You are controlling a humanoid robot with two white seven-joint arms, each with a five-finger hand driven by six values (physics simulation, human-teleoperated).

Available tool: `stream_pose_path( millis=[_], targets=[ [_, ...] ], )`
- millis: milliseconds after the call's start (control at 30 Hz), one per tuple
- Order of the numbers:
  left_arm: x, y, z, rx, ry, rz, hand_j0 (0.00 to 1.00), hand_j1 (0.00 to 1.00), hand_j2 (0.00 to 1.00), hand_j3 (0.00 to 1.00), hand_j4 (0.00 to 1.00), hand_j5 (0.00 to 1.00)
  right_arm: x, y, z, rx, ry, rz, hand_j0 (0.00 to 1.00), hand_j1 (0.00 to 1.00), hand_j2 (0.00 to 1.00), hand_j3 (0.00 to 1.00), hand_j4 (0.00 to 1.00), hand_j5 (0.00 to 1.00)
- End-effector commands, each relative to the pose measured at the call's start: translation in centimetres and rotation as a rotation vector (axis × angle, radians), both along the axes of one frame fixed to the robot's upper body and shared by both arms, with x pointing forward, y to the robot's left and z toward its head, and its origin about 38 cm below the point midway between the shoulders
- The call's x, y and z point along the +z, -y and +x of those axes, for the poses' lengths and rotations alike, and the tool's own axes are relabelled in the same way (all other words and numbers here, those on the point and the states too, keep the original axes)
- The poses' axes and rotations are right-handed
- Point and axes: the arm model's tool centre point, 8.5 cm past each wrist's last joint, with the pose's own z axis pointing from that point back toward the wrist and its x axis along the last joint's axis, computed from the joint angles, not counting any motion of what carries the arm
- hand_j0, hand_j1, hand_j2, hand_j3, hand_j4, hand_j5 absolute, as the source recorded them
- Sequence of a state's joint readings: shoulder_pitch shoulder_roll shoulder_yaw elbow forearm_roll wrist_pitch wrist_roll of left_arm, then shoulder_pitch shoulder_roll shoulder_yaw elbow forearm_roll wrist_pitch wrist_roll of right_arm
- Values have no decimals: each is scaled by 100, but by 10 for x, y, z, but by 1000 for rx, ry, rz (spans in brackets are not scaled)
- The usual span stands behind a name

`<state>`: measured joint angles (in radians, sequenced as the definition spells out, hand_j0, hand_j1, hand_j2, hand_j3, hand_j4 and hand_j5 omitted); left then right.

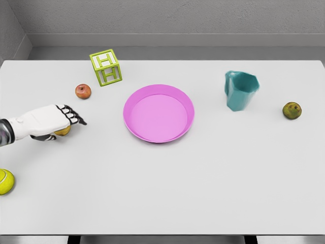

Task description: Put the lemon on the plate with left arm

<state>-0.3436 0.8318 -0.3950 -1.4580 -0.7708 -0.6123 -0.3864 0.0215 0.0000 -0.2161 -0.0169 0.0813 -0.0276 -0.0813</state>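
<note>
The lemon point(63, 131) is a small yellow fruit at the table's left side, mostly covered by my left hand point(65, 120). Only its lower right edge shows under the palm. My left arm comes in from the left edge, and the hand lies over the lemon with its dark-tipped fingers point(77, 117) stretched out towards the right. The thumb sits low beside the fruit, and no closed grasp shows. The pink round plate point(158, 113) rests at the table's middle, well to the right of the hand. My right arm is out of view.
A red apple point(83, 91) lies just behind the hand and a green letter block point(106, 67) stands further back. A tennis ball point(5, 181) sits at the left edge. A teal cup point(241, 90) and a greenish fruit point(292, 110) are at the right.
</note>
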Motion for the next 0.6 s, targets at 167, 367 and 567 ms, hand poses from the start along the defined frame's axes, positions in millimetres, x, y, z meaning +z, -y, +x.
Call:
stream_pose_path(
  millis=[167,367,567],
  targets=[
    [-3,-1,-2,-2,-10,19,74,74,74,74,74,74,0,0,0,0,0,0,100,100,100,100,100,100],
    [-3,-5,-2,5,-20,37,72,72,72,72,72,72,0,0,0,0,0,0,100,100,100,100,100,100],
    [1,-9,-1,11,-14,46,71,71,71,71,71,71,0,0,0,0,0,0,100,100,100,100,100,100]
  ],
)
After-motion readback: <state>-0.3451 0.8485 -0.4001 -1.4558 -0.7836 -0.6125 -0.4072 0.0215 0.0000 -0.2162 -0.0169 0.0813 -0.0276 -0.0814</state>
